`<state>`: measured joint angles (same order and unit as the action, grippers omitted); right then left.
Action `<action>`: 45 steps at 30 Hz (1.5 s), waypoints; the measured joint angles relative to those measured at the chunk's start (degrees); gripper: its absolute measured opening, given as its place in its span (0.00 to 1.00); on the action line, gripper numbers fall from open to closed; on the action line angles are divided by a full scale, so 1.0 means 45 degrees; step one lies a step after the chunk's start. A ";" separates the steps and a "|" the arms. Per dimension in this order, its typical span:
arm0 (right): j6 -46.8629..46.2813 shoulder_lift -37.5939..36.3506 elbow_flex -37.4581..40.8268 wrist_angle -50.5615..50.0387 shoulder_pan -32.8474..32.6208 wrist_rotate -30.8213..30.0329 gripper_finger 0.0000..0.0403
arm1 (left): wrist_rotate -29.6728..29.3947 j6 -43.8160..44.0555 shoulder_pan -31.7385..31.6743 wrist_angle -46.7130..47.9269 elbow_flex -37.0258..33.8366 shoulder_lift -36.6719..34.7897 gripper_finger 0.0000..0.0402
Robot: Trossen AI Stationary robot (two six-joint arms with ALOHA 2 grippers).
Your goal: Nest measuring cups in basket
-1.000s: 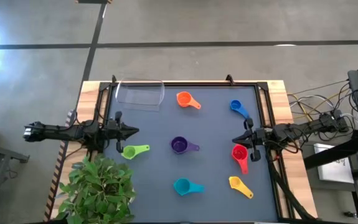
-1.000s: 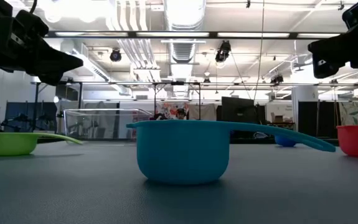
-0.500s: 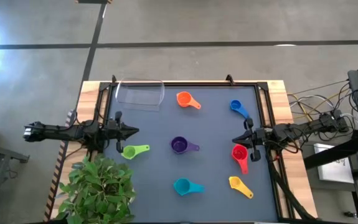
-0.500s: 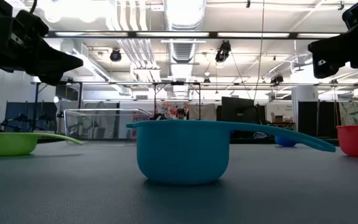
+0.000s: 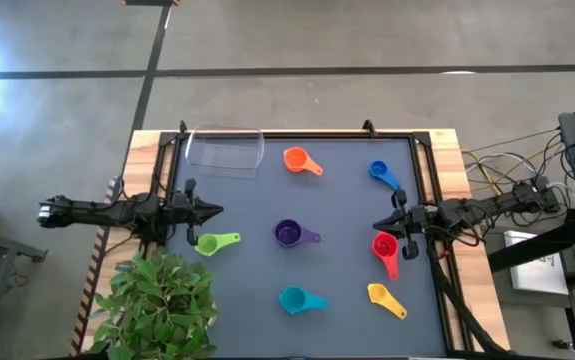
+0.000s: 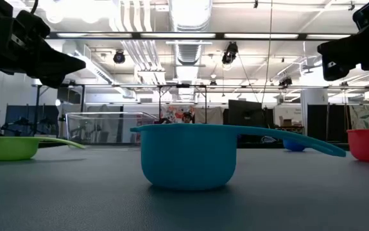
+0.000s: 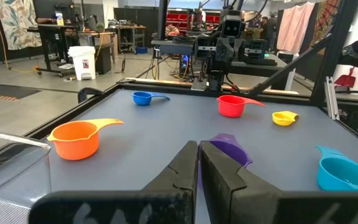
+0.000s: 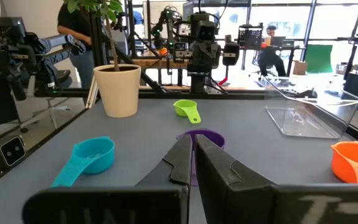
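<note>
High view: we see the dark grey worktop (image 5: 337, 240) with seven small round plastic measuring cups spread apart on it, none touching.
Basket: our clear plastic rectangular bin (image 5: 224, 151) sits at the far left corner, with nothing in it that we can see.
Cups: orange cup (image 5: 296, 159) just beside the basket; blue cup (image 5: 378, 171) far right; purple cup (image 5: 288, 234) at centre; green cup (image 5: 208, 243) left; red cup (image 5: 384, 247) right; teal cup (image 5: 292, 298) near centre; yellow cup (image 5: 378, 293) near right.
Seventh cup: we can find it in the high view.
Left gripper (image 5: 215, 210): it hovers over the left edge beside the green cup, fingers (image 7: 185, 168) pressed together on nothing.
Right gripper (image 5: 380, 222): it hangs just beside the red cup, fingers (image 8: 180, 158) likewise closed and empty.
Step in hand: we judge nothing is nested; a first pick is due.
Doing it well: we would start with the widest cup, spread the fingers first, pinch the rim or flat handle, and set it flat in the basket so smaller ones drop in.
</note>
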<state>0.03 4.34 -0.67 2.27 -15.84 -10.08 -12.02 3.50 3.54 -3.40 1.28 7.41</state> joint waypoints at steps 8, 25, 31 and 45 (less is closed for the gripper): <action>0.0000 0.0000 0.0005 -0.0002 -0.0003 -0.0002 0.02 | -0.0075 -0.0316 -0.0001 -0.0005 0.0000 0.0003 0.00; 0.0000 -0.0002 0.0002 0.0003 -0.0001 -0.0002 0.02 | -0.1711 0.2978 0.0001 -0.0279 0.0000 -0.0002 0.00; 0.0000 0.0000 0.0005 -0.0002 -0.0002 -0.0002 0.02 | -0.2775 0.2556 -0.0002 -0.0467 0.0000 0.0003 0.00; 0.0000 -0.0003 0.0000 0.0001 -0.0003 -0.0002 0.02 | -0.2775 0.1624 -0.0002 -0.0862 0.0619 0.0253 0.00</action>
<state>0.03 4.33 -0.67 2.28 -15.86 -10.09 -24.51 10.81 3.53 -7.28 4.07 8.55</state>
